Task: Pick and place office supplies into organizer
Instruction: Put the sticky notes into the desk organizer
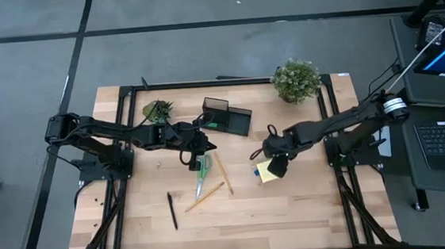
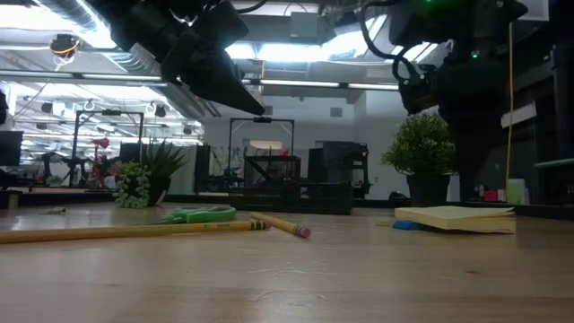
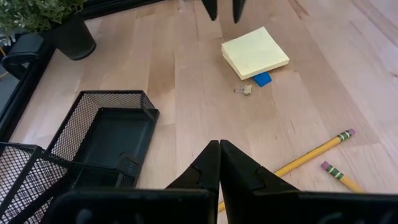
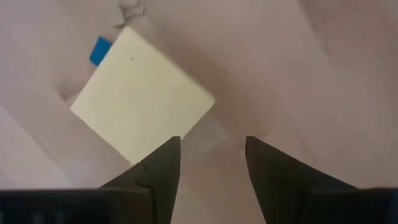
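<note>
The black mesh organizer (image 1: 227, 116) stands at the table's far middle, also in the left wrist view (image 3: 102, 134). My left gripper (image 1: 194, 150) (image 3: 219, 163) hovers shut and empty just near of it, above the green-handled scissors (image 1: 202, 167). My right gripper (image 1: 277, 166) (image 4: 211, 155) is open, pointing down over the near-right corner of the yellow sticky-note pad (image 4: 143, 102) (image 3: 255, 53), which lies flat on the wood. A blue piece (image 4: 99, 50) and a small clip (image 3: 244, 90) lie beside the pad. Two pencils (image 1: 222, 172) (image 1: 204, 196) and a black pen (image 1: 172, 210) lie on the table.
A large potted plant (image 1: 296, 80) stands at the far right edge and a small one (image 1: 158, 110) at the far left, beside the organizer. The black table frame (image 1: 126, 108) runs along the sides. Bare wood lies along the near edge.
</note>
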Tool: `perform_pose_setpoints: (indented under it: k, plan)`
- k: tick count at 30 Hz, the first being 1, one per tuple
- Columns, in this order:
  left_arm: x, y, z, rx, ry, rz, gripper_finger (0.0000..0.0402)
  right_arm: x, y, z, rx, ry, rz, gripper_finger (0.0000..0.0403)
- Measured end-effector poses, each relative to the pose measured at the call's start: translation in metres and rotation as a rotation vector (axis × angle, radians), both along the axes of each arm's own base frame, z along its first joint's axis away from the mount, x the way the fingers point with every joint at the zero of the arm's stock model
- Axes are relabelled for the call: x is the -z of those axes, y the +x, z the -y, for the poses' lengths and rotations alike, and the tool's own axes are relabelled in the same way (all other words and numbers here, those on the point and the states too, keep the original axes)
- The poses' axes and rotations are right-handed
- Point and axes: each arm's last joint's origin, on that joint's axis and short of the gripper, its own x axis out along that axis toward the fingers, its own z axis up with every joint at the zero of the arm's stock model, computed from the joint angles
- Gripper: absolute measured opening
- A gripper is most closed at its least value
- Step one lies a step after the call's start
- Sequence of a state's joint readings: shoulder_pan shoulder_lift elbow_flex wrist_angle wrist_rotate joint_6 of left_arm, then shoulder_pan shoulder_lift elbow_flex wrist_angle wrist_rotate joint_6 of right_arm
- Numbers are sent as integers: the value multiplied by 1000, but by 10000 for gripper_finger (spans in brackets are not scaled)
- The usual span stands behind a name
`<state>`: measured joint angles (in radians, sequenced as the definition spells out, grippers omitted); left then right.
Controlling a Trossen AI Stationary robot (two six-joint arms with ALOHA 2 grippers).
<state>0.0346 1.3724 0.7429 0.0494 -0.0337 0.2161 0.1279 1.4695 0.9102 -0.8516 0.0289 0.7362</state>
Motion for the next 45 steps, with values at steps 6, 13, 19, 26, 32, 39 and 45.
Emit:
perform_pose_setpoints:
  k: [6, 13, 19, 26, 32, 39, 45]
  plan:
    - [0, 0, 0, -3, -5, 0, 4, -13, -18, 10, 17, -67, 121, 181]
    - [0, 0, 0, -8, -12, 2, 5, 13, -46, 15, 97, 23, 389, 181]
    - [0, 0, 0, -27, -42, 7, 2, 23, -62, 17, 109, 73, 468, 181]
    - [-1, 0, 0, -35, -54, 11, 5, 36, -66, 17, 141, 87, 474, 181]
    - [-1, 1, 0, -35, -54, 13, 2, 45, -64, 17, 163, 105, 481, 181]
    - [-2, 1, 0, -35, -53, 31, 4, 53, -57, 16, 162, 104, 469, 181]
    - [-3, 2, 0, -34, -53, 34, 4, 61, -52, 15, 164, 132, 447, 181]
